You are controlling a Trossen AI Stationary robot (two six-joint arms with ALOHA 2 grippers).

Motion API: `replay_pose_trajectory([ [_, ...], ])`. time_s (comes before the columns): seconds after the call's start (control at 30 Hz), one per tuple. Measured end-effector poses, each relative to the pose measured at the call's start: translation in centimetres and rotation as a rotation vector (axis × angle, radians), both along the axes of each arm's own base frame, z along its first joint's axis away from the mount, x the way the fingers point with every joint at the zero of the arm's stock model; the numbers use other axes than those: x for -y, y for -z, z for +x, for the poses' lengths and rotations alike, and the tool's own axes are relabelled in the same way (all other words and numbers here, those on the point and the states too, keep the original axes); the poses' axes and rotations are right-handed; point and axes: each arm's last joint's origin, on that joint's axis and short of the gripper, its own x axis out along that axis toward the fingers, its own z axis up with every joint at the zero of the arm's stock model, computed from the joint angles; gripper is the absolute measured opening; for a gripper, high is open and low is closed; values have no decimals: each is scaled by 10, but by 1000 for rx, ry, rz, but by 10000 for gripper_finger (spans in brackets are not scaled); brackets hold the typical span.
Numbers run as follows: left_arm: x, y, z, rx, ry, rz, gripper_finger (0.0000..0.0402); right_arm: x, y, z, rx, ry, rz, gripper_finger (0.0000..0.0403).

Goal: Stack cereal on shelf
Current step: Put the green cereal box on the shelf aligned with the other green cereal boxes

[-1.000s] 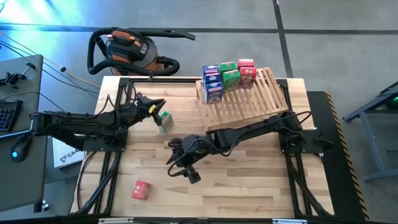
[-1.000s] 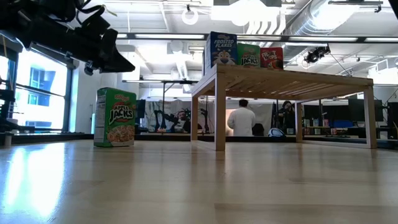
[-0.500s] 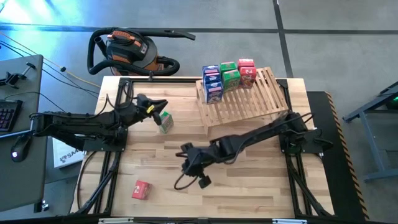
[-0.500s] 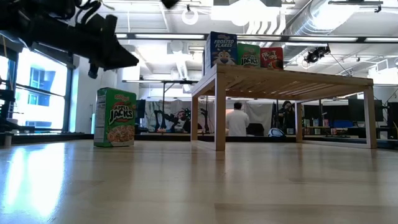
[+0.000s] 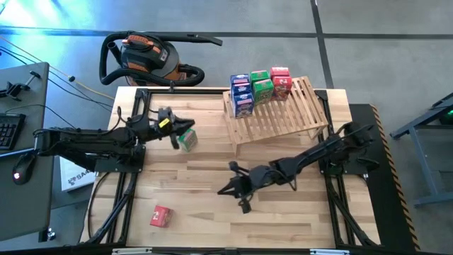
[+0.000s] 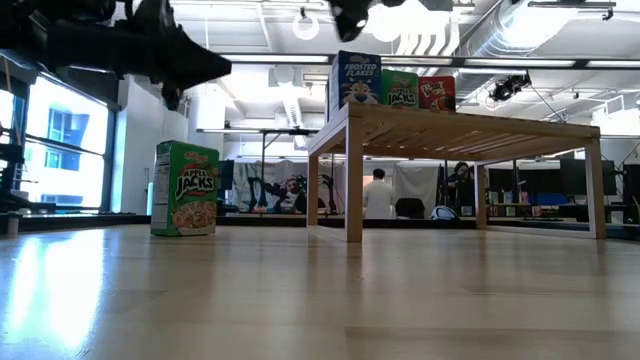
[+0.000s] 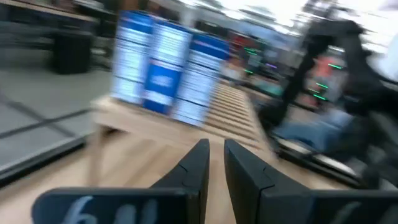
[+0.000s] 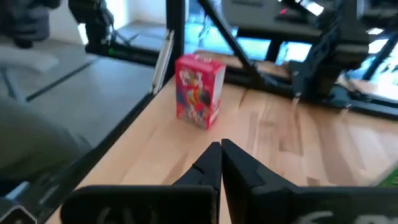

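We see the plank surface [image 5: 283, 212] carrying everything, and on its far right part the largest thing on it, the slatted wooden shelf [image 5: 290, 117], a tilted panel on legs. The shelf holds the grouped cereal at its far left end: blue boxes [image 5: 242, 95] nearest the edge, green boxes [image 5: 262, 85] next to them, and two red boxes [image 5: 281, 79] beyond. From the low view we see them upright on top of the rack, a blue front [image 6: 357, 78], a green one [image 6: 400, 88] and a red one [image 6: 436, 92] side by side and touching.

Two boxes are off the shelf. A green box [image 5: 187, 139] stands upright on the surface, left of the shelf and well apart from it; a red box [image 5: 161, 216] stands near the front left corner, well apart from everything else.

The left pincer [image 5: 175, 129] is just beside the green box, above it in the low view; its fingers [image 7: 196, 167] are nearly together with a slim gap and hold nothing. The right pincer [image 5: 226, 190] sits over the middle of the surface, its fingers [image 8: 211, 163] pressed shut on nothing, pointing toward the lone red box.
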Motion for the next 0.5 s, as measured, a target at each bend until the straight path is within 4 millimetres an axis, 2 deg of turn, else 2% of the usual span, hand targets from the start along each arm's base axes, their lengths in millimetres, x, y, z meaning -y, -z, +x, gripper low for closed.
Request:
replay_pose_trajectory([
  [0.13, 10, 0, 3, -25, 173, 52, 24, -4, 4, -17, 33, 79, -18, 0],
  [0.3, 19, -5, 7, -113, 166, 72, 16, -10, 10, -29, 34, 157, 36, 0],
  [0.5, 24, -17, 8, -374, 151, 46, 70, -22, 14, -36, 23, 181, 64, 0],
])
